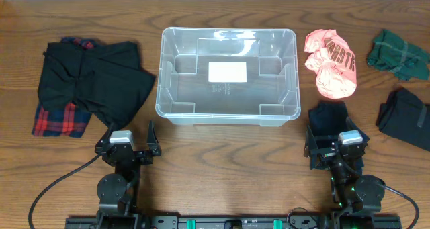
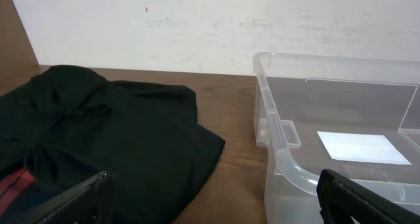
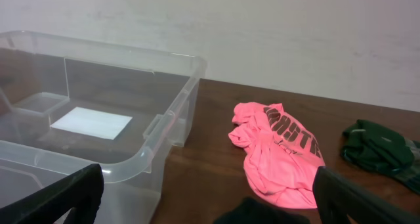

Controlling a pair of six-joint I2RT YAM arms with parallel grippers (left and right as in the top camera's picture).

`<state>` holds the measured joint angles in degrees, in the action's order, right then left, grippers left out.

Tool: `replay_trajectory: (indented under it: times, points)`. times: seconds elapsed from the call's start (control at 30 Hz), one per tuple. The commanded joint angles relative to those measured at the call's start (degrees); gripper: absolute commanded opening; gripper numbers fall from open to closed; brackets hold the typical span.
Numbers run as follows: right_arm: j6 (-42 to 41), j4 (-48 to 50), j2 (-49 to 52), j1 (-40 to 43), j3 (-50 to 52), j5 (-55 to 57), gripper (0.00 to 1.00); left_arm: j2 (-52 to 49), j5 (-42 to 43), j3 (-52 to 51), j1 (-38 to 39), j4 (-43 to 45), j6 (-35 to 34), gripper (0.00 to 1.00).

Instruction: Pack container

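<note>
- Overhead view, left gripper (image 1: pixel 130 136): its two dark fingers (image 2: pixel 72 201) stand spread wide apart with nothing between them, above bare wood just in front of the container's near left corner.
- Right gripper (image 1: pixel 336 146): its fingers (image 3: pixel 59 198) are likewise spread wide and pinch nothing. They hang over the near part of a small crumpled black cloth (image 1: pixel 328 116); they do not touch it.
- That black cloth lies just beside the container's near right corner, with its far edge near the pink shirt.
- Clear, see-through rectangular plastic container (image 1: pixel 160 74), with rounded corners and a thick rim: it sits upright in the middle of the brown wooden table (image 1: pixel 222 168), between the two arms and a little beyond them. No clothing lies in it, and a white rectangular label (image 1: pixel 227 72) shows on its bottom.
- Left of the container, a large black garment (image 1: pixel 91 81) is spread over a red-and-navy plaid cloth (image 1: pixel 60 119); the black garment's right edge lies just beside the container's left wall.
- Right of the container, a crumpled pink shirt with dark lettering (image 1: pixel 330 69) lies close by its far right corner.
- Further right, a bunched dark green garment (image 1: pixel 398 58) lies near the table's edge, and another folded black garment (image 1: pixel 406 118) lies in front of it, well apart from the container.
</note>
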<state>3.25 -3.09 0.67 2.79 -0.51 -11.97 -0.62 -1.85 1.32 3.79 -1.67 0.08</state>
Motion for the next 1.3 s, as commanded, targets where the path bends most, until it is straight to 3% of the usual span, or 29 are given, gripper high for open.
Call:
replay_trajectory:
  times: [0.0,0.47,0.87,1.03,1.27]
  points:
    - [0.7,-0.1,-0.3,0.5,0.2,0.2,0.99,0.4,-0.3,-1.1,-0.3,-2.4,0.8,0.98]
    - [0.7,-0.1,-0.3,0.5,0.2,0.1,0.99,0.4,-0.3,-1.1,-0.3,-2.3,0.8,0.98]
    - [0.7,-0.1,-0.3,0.5,0.2,0.2,0.99,-0.6,6.5,1.8,-0.2,-2.6,-1.7,0.98]
    - [0.7,-0.1,-0.3,0.5,0.2,0.1,0.99,-8.0,2.6,10.3,-0.3,-6.6,-1.9,0.98]
    - [0.7,-0.1,-0.3,0.5,0.2,0.1,0.99,-27.2,-4.0,29.0,-0.3,-14.9,-4.0,0.98]
